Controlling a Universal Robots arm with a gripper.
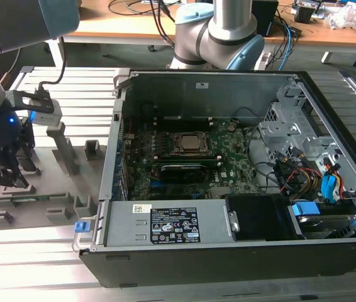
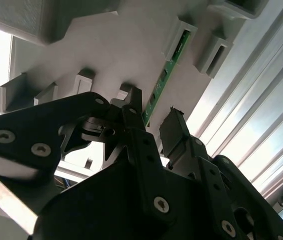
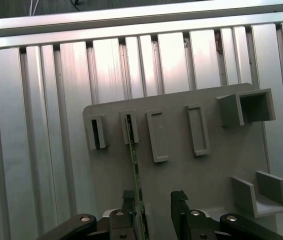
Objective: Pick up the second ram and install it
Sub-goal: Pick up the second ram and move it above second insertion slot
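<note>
Slotted aluminium table [image 1: 33, 267] carried 2 things in the exterior view: a grey fixture plate [image 1: 43, 187] toward the exterior view's left and an open computer case [image 1: 228, 94] toward its right. Inside the case, the CPU socket [image 1: 190, 143] sat near the middle of the board, with a black-shrouded card [image 1: 181, 170] just beside it. A wooden desk [image 1: 115, 25] with cables ran behind the arm's base [image 1: 228, 31].

The gripper [image 1: 5, 178] hung low over the fixture plate, well apart from the case, with a blue light glowing on the wrist above it.

In both wrist views the second ram [image 3: 135, 170] [image 2: 167, 67] stood on its long edge in the plate [image 3: 181, 185] [image 2: 126, 55], as a thin green strip. Its far end was seated in 1 of 4 slotted posts [image 3: 130, 127] set in a row; the other 3 held nothing. 2 larger open brackets [image 3: 246, 107] stood further along the plate.

The gripper [image 3: 153, 202] [image 2: 152, 122] straddled the stick near its other end. Its fingers [image 3: 128, 200] were spread, not clamped. The stick ran between them, just beside 1 finger, while a clear gap of bare plate separated it from the other finger [image 3: 179, 202]. Whether the nearer finger touched the board could not be told. The stick was in its fixture and not lifted.
</note>
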